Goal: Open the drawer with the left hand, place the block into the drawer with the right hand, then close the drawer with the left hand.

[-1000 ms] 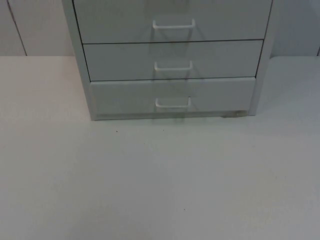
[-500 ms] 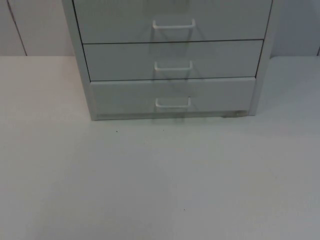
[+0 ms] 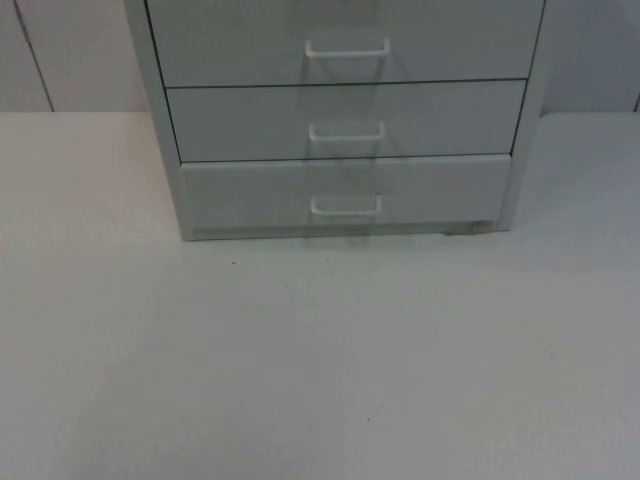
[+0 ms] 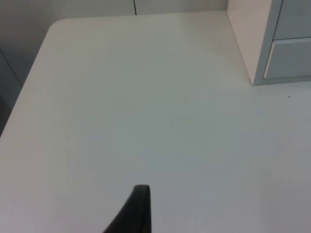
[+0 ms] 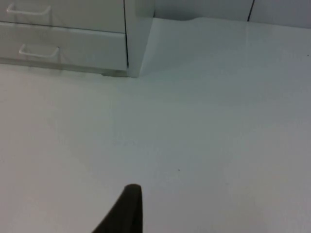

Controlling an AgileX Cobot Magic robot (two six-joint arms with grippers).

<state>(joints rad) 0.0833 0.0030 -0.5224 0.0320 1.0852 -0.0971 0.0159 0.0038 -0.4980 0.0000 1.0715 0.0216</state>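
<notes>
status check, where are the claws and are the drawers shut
Left claw over bare table left of cabinet. Right claw over table to its right. Bottom drawer shut, like the two above. Nothing blocks its handle.

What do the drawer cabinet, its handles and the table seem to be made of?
Drawer cabinet: probably painted metal or laminated board, pale grey, smooth matte fronts with thin straight seams. Bottom drawer handle: white, thin bent loop, likely plastic or coated wire. Table: white, matte, flat, probably laminate.
</notes>
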